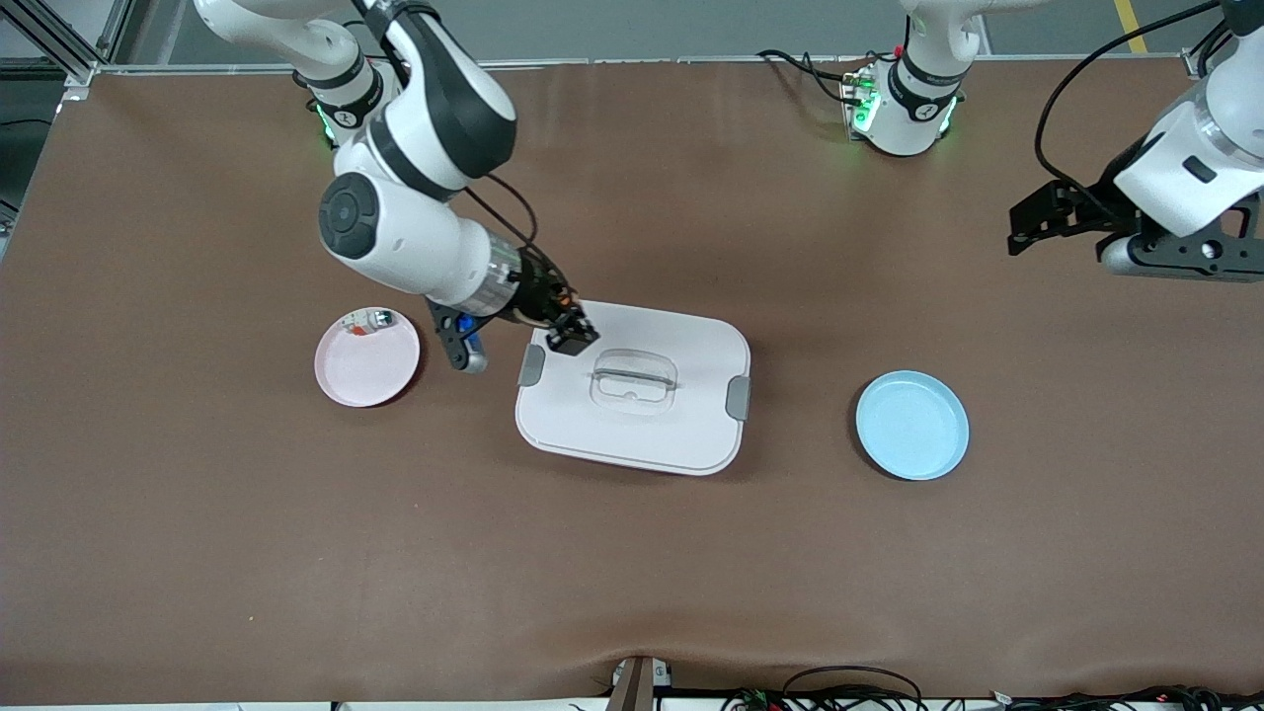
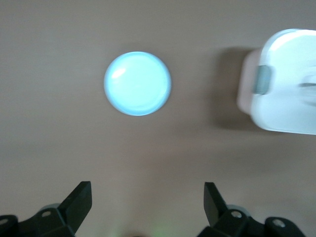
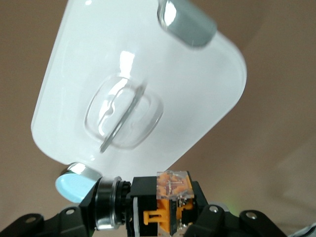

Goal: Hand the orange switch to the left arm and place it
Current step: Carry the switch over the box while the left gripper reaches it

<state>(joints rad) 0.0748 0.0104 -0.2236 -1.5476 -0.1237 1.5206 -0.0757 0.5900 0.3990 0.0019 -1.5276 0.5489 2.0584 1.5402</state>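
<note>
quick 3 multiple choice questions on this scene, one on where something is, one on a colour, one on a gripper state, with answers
1. What is the right gripper over?
A. a corner of the box
B. the blue plate
C. bare table

2. What colour is the plate that holds small parts?
A. blue
B. pink
C. green

3. What state is the left gripper in?
A. shut on the switch
B. shut, empty
C. open, empty

Answers:
1 A: it hangs over the box corner by a grey latch.
2 B: the pink plate holds parts.
3 C: its fingers stand apart; the orange switch is in the right gripper.
</note>
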